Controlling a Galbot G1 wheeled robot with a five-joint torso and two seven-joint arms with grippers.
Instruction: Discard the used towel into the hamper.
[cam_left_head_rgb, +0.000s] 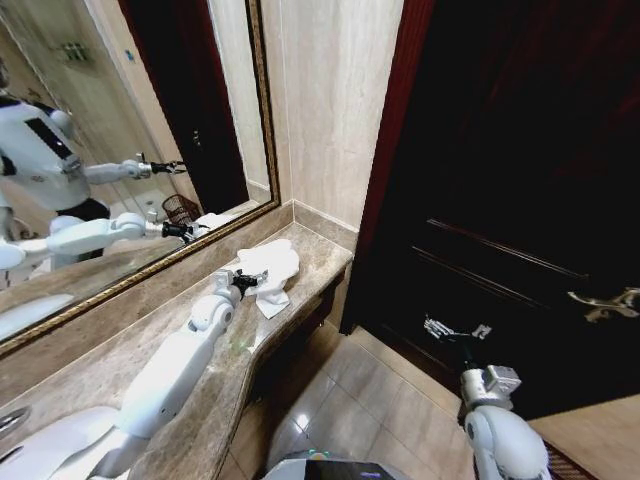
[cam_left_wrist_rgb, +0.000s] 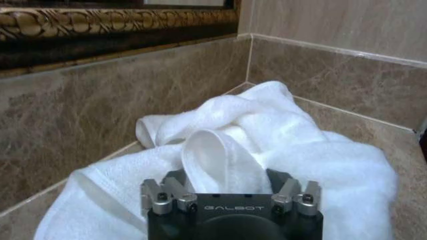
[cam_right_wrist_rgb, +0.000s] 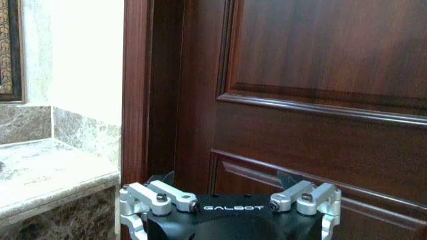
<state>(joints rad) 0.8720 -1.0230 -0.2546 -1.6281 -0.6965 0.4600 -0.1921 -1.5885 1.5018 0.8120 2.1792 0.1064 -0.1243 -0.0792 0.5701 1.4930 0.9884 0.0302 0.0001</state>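
Observation:
The used towel (cam_left_head_rgb: 272, 268) is white and lies crumpled on the marble counter (cam_left_head_rgb: 190, 400), near its far corner by the wall. My left gripper (cam_left_head_rgb: 250, 283) reaches out over the counter to the towel's near edge. In the left wrist view a raised fold of the towel (cam_left_wrist_rgb: 220, 155) stands between the left gripper's (cam_left_wrist_rgb: 227, 175) open jaws. The hamper (cam_left_head_rgb: 182, 208) appears as a reflection in the mirror, a reddish-brown basket on the floor. My right gripper (cam_left_head_rgb: 455, 330) hangs open with nothing in it, low in front of the dark door; the right wrist view also shows it (cam_right_wrist_rgb: 227, 180).
A gold-framed mirror (cam_left_head_rgb: 130, 285) runs along the back of the counter. The dark wooden door (cam_left_head_rgb: 520, 200) with a metal handle (cam_left_head_rgb: 605, 303) stands to the right. A white sink (cam_left_head_rgb: 40, 450) lies at the counter's near end. Tiled floor (cam_left_head_rgb: 340, 400) lies between counter and door.

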